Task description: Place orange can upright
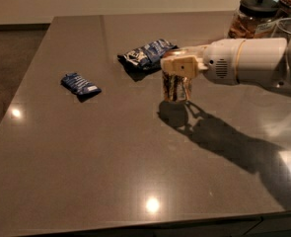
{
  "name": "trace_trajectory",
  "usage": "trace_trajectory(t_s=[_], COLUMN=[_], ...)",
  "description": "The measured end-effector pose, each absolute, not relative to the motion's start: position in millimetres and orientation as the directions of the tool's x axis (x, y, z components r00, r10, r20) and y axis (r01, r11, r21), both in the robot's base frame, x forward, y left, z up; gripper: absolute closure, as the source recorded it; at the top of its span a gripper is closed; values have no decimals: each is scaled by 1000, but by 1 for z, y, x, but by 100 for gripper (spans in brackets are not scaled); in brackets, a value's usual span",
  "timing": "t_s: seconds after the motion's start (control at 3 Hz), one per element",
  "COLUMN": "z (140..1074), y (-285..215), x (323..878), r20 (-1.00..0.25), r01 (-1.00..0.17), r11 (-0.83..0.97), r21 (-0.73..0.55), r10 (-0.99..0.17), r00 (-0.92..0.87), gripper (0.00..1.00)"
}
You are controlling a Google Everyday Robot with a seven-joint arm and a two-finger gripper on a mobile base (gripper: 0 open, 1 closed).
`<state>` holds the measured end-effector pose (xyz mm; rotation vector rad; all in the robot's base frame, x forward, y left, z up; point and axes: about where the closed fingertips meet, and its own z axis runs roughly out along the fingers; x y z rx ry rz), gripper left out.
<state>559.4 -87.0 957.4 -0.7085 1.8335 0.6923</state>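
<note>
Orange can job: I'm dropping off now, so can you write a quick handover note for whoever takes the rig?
Gripper: over the table's middle right, at the top of the orange can. It has hold of the can.
Orange can: upright, with its base at or just above the table. It is close by the larger blue snack packet, on the side nearer the camera. The smaller blue packet lies well off to the left.
Done: the can is upright.
Left: confirm that the base rests on the table, let go, and lift the arm away without tipping the can.
</note>
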Motion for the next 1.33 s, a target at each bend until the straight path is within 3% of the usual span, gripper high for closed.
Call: trace_trajectory(t_s=[1.33], z=[940], y=[-101], x=[537], r20=[-989], r01=[-757], r11=[639], r21=[-138], r10=[-126], r00=[74], gripper=[100])
